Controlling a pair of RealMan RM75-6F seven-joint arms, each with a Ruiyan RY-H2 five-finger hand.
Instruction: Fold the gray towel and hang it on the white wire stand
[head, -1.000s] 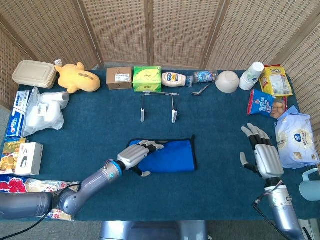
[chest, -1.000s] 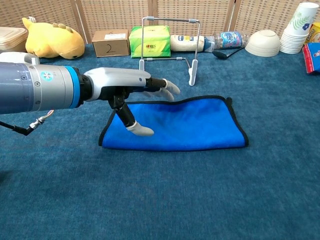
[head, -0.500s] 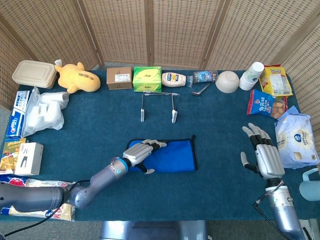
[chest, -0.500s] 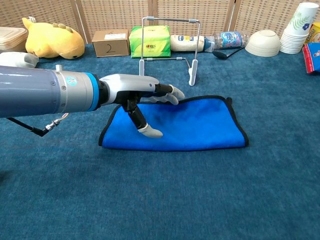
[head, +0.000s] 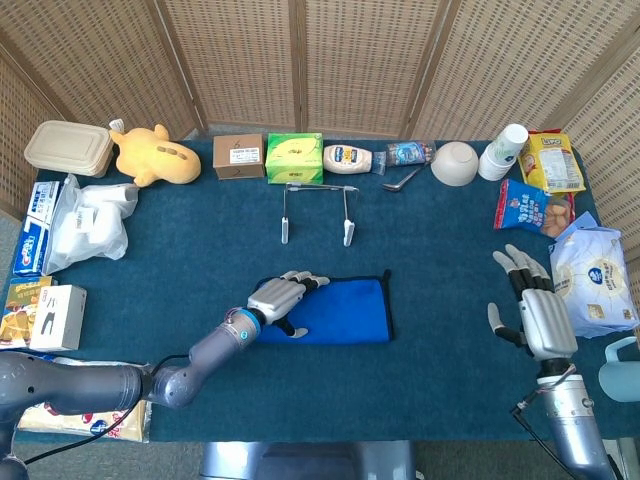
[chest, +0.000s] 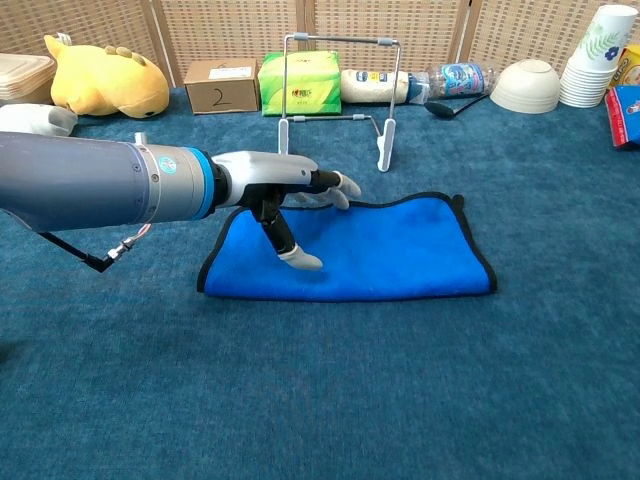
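While the left robot hand (chest: 285, 185) spreads flat, seemingly touching it, the blue towel (chest: 385, 250) lies folded.

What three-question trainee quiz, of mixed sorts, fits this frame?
1. True or false: the left hand has lifted the towel clear of the table.
2. The wire stand is: A) hung with the towel, B) bare, C) tipped over.
3. Fill in: the towel, though called gray, looks ____.

Key
1. False; the towel lies flat, the left hand's fingers spread above its left part.
2. B
3. blue
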